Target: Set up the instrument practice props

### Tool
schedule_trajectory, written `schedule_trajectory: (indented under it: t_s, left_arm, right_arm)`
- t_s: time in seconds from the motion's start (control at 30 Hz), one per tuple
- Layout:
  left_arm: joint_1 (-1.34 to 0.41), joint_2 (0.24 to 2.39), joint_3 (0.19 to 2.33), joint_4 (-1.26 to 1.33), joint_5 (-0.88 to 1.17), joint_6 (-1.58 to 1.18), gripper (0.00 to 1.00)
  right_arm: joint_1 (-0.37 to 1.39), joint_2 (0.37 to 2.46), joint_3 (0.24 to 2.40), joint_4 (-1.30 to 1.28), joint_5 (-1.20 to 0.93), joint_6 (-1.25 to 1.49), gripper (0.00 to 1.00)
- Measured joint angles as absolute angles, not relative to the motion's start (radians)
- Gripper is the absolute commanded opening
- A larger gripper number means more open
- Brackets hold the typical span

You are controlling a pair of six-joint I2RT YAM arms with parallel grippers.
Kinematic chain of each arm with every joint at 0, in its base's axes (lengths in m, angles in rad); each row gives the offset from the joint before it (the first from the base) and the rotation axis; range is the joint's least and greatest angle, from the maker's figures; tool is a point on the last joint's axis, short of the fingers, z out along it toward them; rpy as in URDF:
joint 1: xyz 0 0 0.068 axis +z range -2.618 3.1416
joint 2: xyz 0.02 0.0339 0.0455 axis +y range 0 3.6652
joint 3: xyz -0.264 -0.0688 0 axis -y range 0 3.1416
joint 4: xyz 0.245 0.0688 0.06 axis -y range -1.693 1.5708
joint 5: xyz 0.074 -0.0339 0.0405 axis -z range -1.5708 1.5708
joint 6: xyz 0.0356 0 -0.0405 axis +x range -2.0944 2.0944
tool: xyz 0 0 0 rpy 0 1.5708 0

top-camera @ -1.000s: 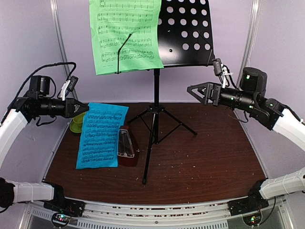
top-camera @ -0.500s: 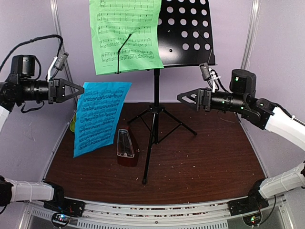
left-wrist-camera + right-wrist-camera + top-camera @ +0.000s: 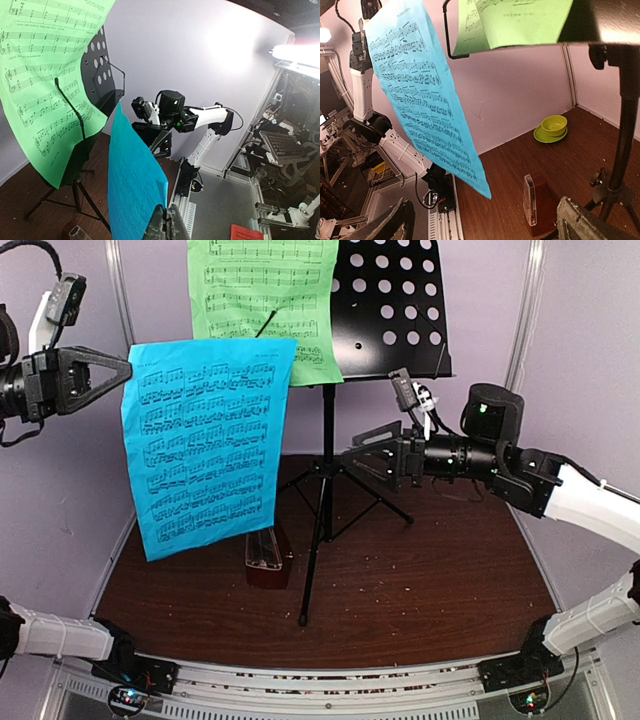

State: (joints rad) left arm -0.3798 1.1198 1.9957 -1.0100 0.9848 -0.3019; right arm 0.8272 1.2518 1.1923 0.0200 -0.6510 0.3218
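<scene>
The left end effector (image 3: 126,364) is clamped on one upper corner of the blue sheet (image 3: 205,460), and the left wrist view shows its fingers (image 3: 159,225) pressed together on the paper's edge. The blue sheet hangs in the air, well clear of the table (image 3: 450,570), to the left of the music stand (image 3: 327,470) and nearer the arm bases than it is. Its top right corner overlaps the green sheet (image 3: 265,310) in the overhead view.

The green sheet lies on the left half of the stand's hole-punched desk, with a thin black retaining wire crossing its lower part. The desk's right half is bare.

The right end effector (image 3: 362,452) is just right of the stand's pole and below the desk, pointing toward the pole. Its fingers are spread wide apart and hold nothing.

The metronome (image 3: 532,202) stands on the table just left of the stand's tripod feet. It appears upright, though the hanging blue sheet hides its top from above. A lime-green bowl (image 3: 554,125) sits farther back to the left of the stand, near the wall.
</scene>
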Motion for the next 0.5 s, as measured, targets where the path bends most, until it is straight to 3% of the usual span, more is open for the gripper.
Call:
schedule_trajectory:
  t_s: [0.33,0.4,0.5]
  left_arm:
    - [-0.382,1.073,1.927,-0.688,1.039,-0.563,0.00]
    - [-0.382,1.065,1.907,-0.621,1.048,-0.606,0.00]
    - [-0.382,1.065,1.900,-0.546,1.060,-0.654,0.00]
  right_arm:
    - [0.949,1.399,1.334,0.122,-0.652,0.341,0.97]
    - [0.970,1.442,1.390,0.144,-0.658,0.353,0.93]
    - [0.993,1.499,1.467,0.176,-0.670,0.375,0.76]
